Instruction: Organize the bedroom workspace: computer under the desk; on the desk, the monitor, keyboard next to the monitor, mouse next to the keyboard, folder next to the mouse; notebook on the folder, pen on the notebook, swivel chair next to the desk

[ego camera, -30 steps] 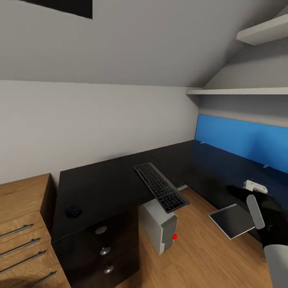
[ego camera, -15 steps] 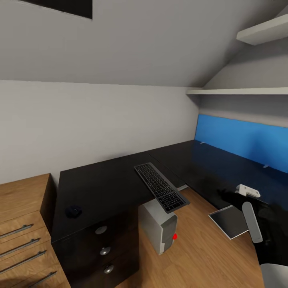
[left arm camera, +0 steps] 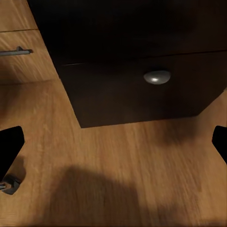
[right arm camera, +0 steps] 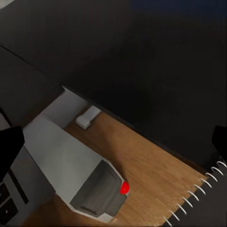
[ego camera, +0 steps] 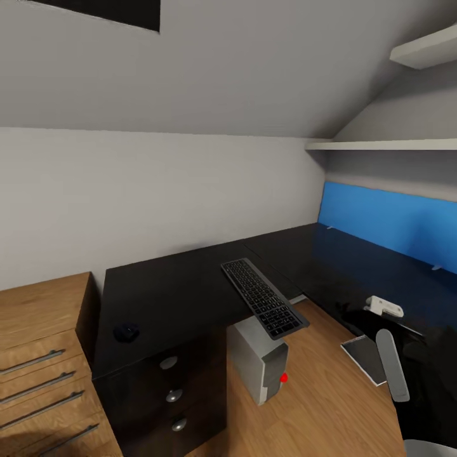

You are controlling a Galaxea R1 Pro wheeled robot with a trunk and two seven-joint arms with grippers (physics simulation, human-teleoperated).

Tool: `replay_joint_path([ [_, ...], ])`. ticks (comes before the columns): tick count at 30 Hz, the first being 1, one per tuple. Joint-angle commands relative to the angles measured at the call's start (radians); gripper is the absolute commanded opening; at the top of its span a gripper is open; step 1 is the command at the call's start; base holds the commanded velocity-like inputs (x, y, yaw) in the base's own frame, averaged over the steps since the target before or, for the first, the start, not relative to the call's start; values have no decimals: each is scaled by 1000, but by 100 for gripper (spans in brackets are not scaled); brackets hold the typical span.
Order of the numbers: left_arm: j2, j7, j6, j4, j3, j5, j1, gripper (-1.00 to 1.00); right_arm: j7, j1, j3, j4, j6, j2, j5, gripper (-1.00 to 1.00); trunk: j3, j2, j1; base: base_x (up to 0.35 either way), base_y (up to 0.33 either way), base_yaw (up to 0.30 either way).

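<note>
The glossy black desk (ego camera: 171, 285) carries the silver-grey keyboard (ego camera: 263, 303), which lies slanted with its near end past the desk's edge. The black mouse (ego camera: 126, 332) sits near the desk's left front corner. Under the desk stands the light-grey computer (ego camera: 257, 363), also seen with its red light (right arm camera: 71, 161). The dark notebook (ego camera: 363, 357) juts over the edge of the desk's right wing, and its spiral binding (right arm camera: 203, 189) lies beside my open right gripper (right arm camera: 114, 144). My open left gripper (left arm camera: 113, 146) hangs low over the floor. The monitor, folder and pen are out of view, and only a caster of the swivel chair shows.
A wooden chest of drawers (ego camera: 38, 355) stands left of the desk. Black drawers with silver knobs (ego camera: 168, 363) sit under the desk, and one knob (left arm camera: 156, 76) faces my left gripper. A blue panel (ego camera: 387, 222) backs the right wing, under wall shelves (ego camera: 381, 145).
The camera has turned slightly, shifting everything to the right. My right arm has moved down and to the left, so its forearm covers more of the notebook.
</note>
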Motion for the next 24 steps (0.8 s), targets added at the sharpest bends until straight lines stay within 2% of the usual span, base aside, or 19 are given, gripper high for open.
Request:
replay_joint_path([
  [1,1,3,-7,0,-2,9,-1,100,-8,1,0,-2,4,0,-11,100,-1,0,0,0,0,81],
  [24,1,3,-8,4,-2,9,-1,100,-5,6,3,-21,9,-1,-11,100,-1,0,0,0,0,10],
])
